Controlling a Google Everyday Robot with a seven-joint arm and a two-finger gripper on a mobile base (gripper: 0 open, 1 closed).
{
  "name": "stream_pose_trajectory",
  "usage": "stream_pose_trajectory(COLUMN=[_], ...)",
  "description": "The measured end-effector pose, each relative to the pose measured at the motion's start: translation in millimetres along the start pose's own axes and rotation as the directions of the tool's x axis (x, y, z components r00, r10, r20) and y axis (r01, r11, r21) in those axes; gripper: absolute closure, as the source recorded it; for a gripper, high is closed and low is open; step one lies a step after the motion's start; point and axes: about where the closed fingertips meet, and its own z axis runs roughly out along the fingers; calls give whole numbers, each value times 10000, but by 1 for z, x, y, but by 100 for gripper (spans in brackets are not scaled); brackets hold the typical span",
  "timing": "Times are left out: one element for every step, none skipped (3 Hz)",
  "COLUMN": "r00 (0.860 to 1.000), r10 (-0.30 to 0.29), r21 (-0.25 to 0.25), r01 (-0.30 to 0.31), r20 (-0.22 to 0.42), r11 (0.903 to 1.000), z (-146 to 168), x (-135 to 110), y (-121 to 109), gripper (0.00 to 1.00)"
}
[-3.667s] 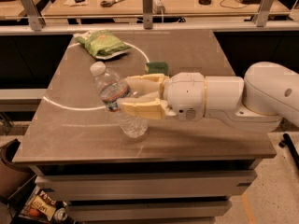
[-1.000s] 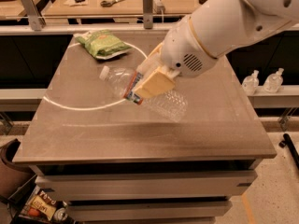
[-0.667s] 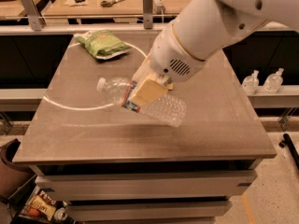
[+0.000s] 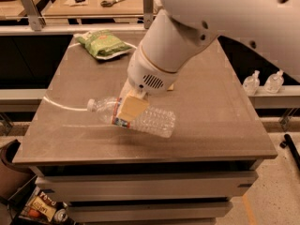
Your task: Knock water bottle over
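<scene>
- The gripper (image 4: 131, 110) hangs over the middle of the desk (image 4: 225, 125), slightly toward the left edge, pointing down from the wrist.
- It is pinching the water bottle (image 4: 152, 121) at the label band. One tan finger (image 4: 134, 107) lies across the near side of the bottle; the other is hidden behind it.
- The water bottle lies almost flat in that grip. Its white cap (image 4: 91, 105) points toward the left edge and its ribbed base toward the right edge, a little lower than the cap.
- A shadow lies on the desk under the bottle. I cannot tell whether the base touches the surface.
- The white robot arm (image 4: 211, 22) comes in from the upper right and covers much of the back right part of the desk.
- A thin white marked line (image 4: 61, 107) curves over the desk from the left edge and passes behind the bottle's cap end.
- A green snack bag (image 4: 102, 43) lies near the back left corner, well apart from the bottle.
- Scissors (image 4: 114, 2) lie on the workbench behind the desk.
- Two small pump bottles (image 4: 262, 82) stand on a ledge beyond the right edge.
</scene>
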Motion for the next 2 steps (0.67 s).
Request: stream_pose_trajectory(r00=[10000, 9999], r10=[-27, -29], r21=[-230, -488], r01=[26, 36], r20=[-8, 128], r11=[9997, 9988], z=[21, 45], x=[-2, -4], y=[2, 3], gripper=[100, 100])
